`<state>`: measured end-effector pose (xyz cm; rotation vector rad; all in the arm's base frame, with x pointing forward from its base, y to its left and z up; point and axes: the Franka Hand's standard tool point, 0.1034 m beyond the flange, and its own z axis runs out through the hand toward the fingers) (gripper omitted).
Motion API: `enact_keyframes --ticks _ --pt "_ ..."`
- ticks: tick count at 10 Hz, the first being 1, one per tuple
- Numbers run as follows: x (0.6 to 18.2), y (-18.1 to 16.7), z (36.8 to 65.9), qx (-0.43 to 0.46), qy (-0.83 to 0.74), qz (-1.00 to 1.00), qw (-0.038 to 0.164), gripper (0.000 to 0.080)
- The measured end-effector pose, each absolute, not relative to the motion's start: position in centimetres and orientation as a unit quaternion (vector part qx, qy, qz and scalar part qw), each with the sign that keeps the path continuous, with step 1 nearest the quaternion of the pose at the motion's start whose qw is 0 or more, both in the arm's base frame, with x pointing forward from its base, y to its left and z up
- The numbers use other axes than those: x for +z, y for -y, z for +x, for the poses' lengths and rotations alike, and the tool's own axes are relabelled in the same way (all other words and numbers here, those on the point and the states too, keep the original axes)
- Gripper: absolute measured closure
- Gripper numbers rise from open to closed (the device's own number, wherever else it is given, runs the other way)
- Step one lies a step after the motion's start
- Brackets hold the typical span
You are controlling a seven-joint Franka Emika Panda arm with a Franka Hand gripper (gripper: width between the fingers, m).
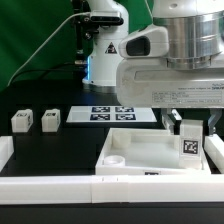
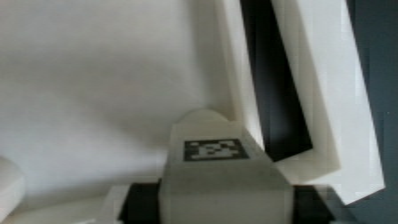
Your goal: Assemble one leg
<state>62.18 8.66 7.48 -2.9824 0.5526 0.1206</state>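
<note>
My gripper [image 1: 189,131] is closing on a white leg [image 1: 188,147] with a black-and-white marker on its side. The leg is upright over the right part of the white tray-like tabletop [image 1: 140,148]; I cannot tell whether leg and tabletop touch. In the wrist view the leg [image 2: 217,148] sits between the black fingers [image 2: 139,200] of the gripper [image 2: 217,205], its tip close beside the tabletop's raised rim [image 2: 294,90]. Two more legs [image 1: 22,121] [image 1: 50,119] lie on the black table at the exterior view's left.
The marker board [image 1: 112,113] lies behind the tabletop. White rails [image 1: 60,187] run along the table's front edge. A round corner hole [image 1: 117,160] shows in the tabletop's near left corner. A small white part [image 1: 171,118] is partly hidden behind the gripper.
</note>
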Motion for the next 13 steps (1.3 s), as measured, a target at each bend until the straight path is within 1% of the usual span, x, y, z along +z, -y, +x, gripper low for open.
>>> enact_keyframes --ticks 3,4,9,11,12,13 --pt "7.5 -8.7 62.2 0.041 -0.205 -0.976 0.052 0.0505" --pt "7.4 -8.6 62.1 0.044 -0.255 -0.965 0.049 0.0505" --pt "7.5 -6.3 62.2 0.043 -0.426 -0.904 0.017 0.0493" --pt "7.5 -6.1 62.1 0.042 -0.424 -0.904 0.016 0.0493" --pt "7.4 -6.1 62.1 0.042 -0.424 -0.904 0.016 0.0380" --pt "7.4 -6.1 62.1 0.042 -0.425 -0.904 0.016 0.0246"
